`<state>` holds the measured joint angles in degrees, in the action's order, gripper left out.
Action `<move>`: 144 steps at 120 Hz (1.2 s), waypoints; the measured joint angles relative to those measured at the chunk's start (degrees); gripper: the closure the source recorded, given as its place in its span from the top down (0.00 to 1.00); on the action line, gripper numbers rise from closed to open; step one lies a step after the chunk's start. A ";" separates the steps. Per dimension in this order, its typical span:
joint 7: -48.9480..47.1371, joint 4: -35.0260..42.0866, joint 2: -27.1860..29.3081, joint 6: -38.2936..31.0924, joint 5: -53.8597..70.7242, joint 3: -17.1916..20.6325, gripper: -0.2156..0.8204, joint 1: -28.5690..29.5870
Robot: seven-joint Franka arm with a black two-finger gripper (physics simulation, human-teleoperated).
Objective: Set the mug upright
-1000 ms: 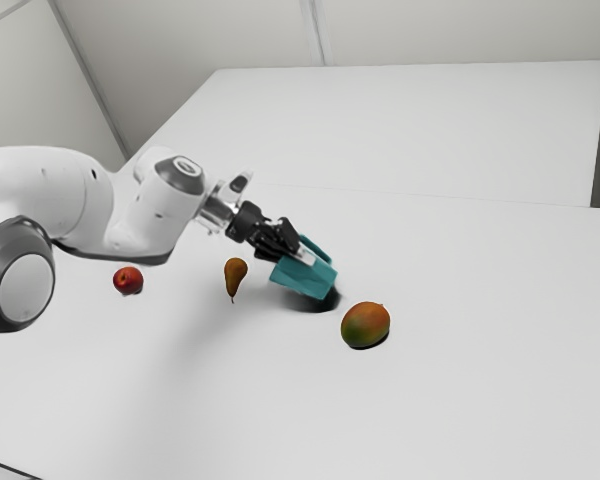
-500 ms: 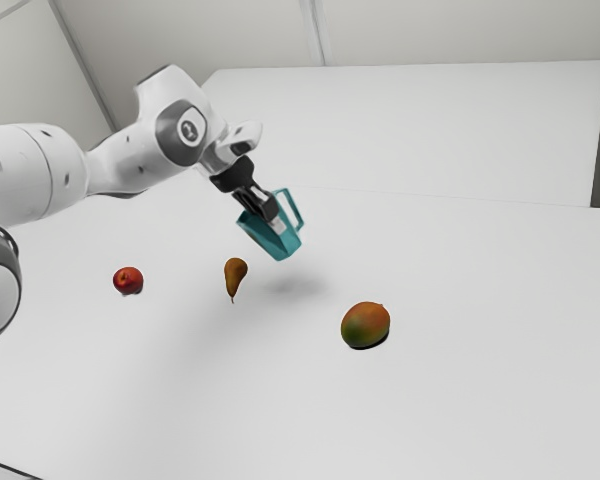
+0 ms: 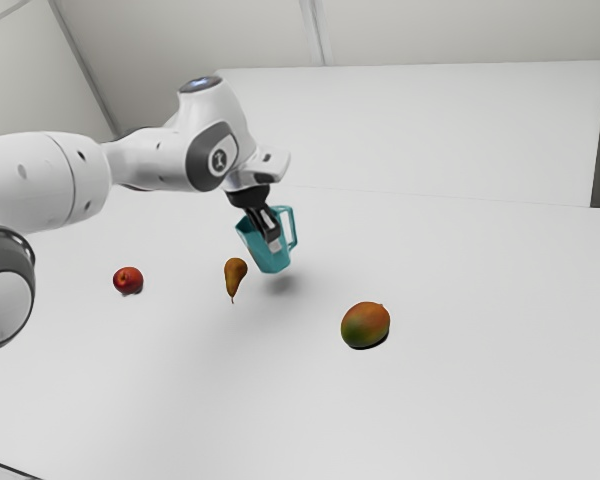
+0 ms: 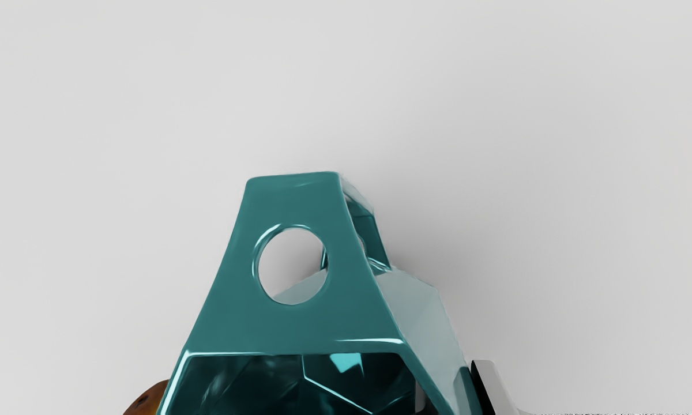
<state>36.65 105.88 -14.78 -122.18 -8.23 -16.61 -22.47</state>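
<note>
My gripper points steeply down, shut on the wall of the teal mug. The mug hangs just above the table, over its shadow, a little tilted, its mouth leaning up toward the exterior view's left and its handle toward the right. In the wrist view, the gripper has one finger outside the mug's wall and a piece of the other visible inside the mouth. The mug turns its holed handle and dark interior to the camera; its base is hidden there.
A pear lies close to the mug on the exterior view's left, with a red apple farther left. A mango rests on the white table to the right. A dark shape cuts the wrist view's edge.
My hand has swung to a steeper angle and carried the mug up and away from the mango. Over the last half second the mug has turned more upright and come down slightly.
</note>
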 joint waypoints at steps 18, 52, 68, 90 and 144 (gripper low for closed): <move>-0.84 2.01 -0.16 -1.33 2.81 0.00 0.05 -0.48; -2.08 3.68 -0.92 -4.12 6.32 0.01 0.04 -1.13; -2.56 4.67 -1.09 -5.32 7.00 -0.03 0.03 -1.19; -3.13 5.30 -1.50 -6.57 7.34 0.00 0.03 -1.19; -2.89 6.03 -1.53 -7.71 6.55 -0.01 0.33 -1.36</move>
<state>33.76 111.91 -16.31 -129.89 -1.68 -16.62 -23.83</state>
